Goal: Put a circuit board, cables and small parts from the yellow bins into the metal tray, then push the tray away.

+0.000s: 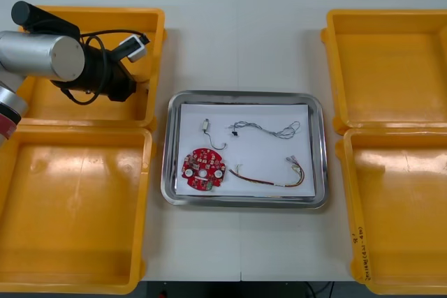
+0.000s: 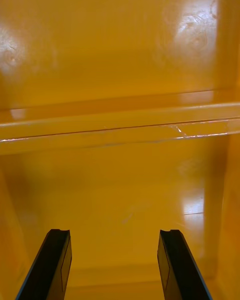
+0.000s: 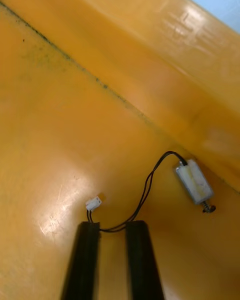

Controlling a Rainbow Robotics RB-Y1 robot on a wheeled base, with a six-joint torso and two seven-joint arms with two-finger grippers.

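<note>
Right end effector (image 2: 115,232): wide and holding nothing, hanging over the bare floor of a right-side yellow bin (image 2: 120,180); a rim crosses farther on.
Metal tray (image 1: 320,148): mid-bench between the bins, white inside. It holds the circuit board (image 1: 203,169), the red and yellow cable (image 1: 269,181), a twisted cable (image 1: 265,129) and a small metal part (image 1: 207,125).
Left end effector (image 3: 114,225): low in the far-left yellow bin (image 1: 150,19), set narrow, with the black cable (image 3: 147,190) crossing at its tips. Bin floor shows in the gap, so I judge the cable not yet pinched.
Beyond the tips: the cable runs to the bin's small metal part (image 3: 194,182), which lies by the bin wall. The white connector (image 3: 93,203) sits just beside one finger.
Doing it well: close squarely on the thin cable, which may slip. Lift slowly so the dangling part clears the wall and rim, then cross to a bare patch of the tray.
Hard to tell: whether the pads touch the cable. In the front view the arm covers this pickup. Which right-side bin lies under the idle arm is unclear.
</note>
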